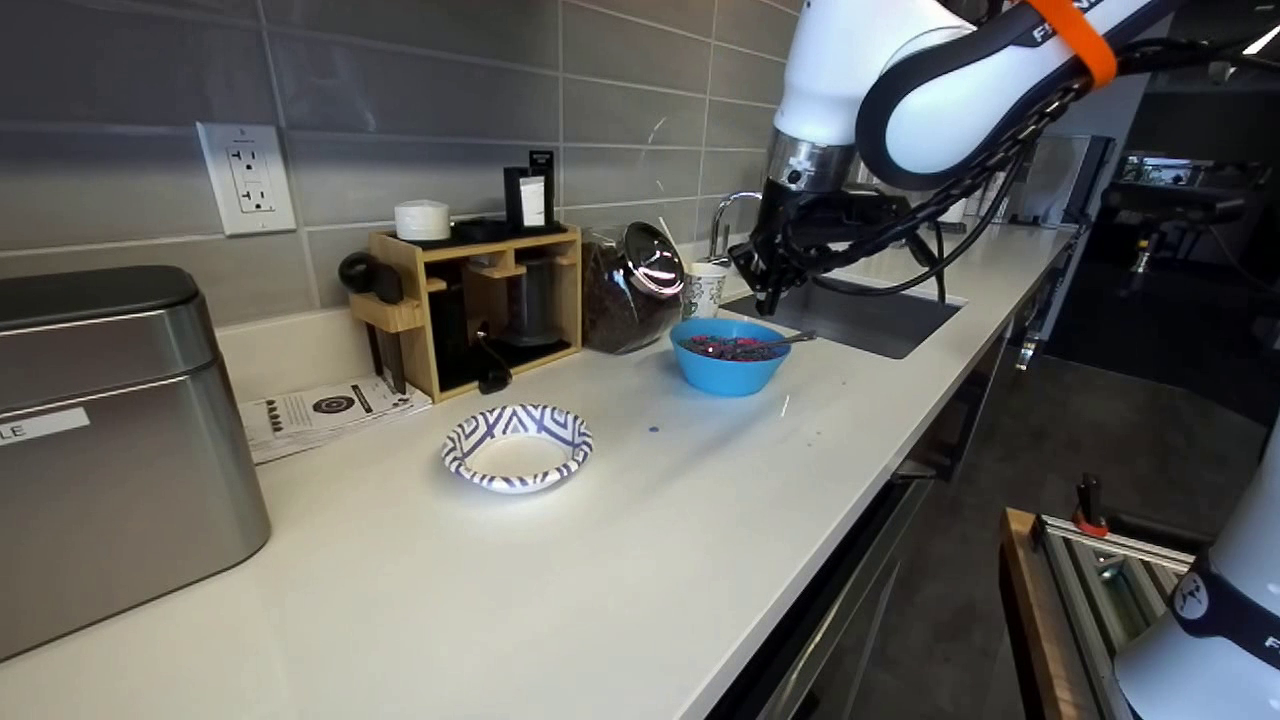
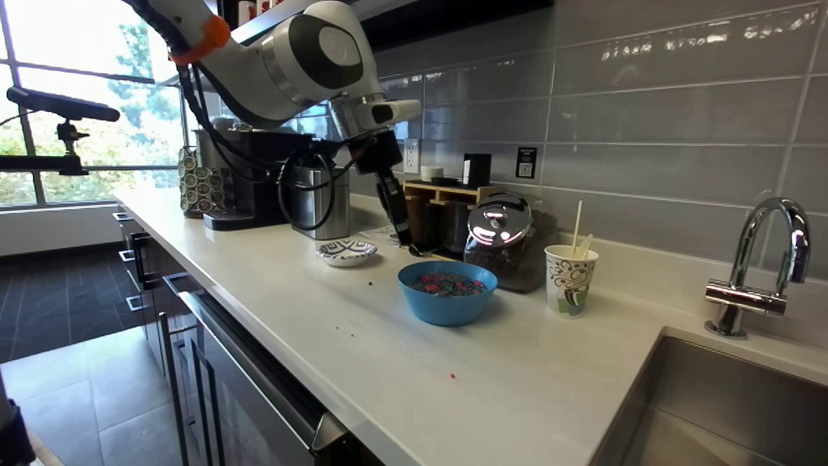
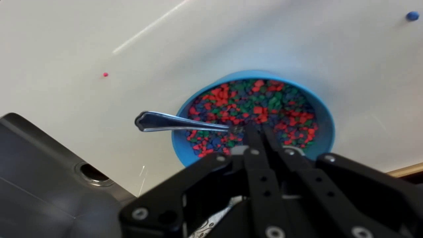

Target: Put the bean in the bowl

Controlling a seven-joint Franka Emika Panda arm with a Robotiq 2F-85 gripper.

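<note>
Daylight overexposes the window (image 2: 77, 42) — glare streaks the counter (image 3: 56, 59) — and the gripper (image 3: 260, 129) seems slightly out of focus.

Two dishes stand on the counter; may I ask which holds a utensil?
The solid blue bowl: a metal handle crosses its rim; the patterned white dish has none.

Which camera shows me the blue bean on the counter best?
The wrist view: there the blue bean looks largest, its colour and rounded shape clear, though it sits near the upper right corner. Both exterior views show it only as a tiny speck on the counter.
</note>
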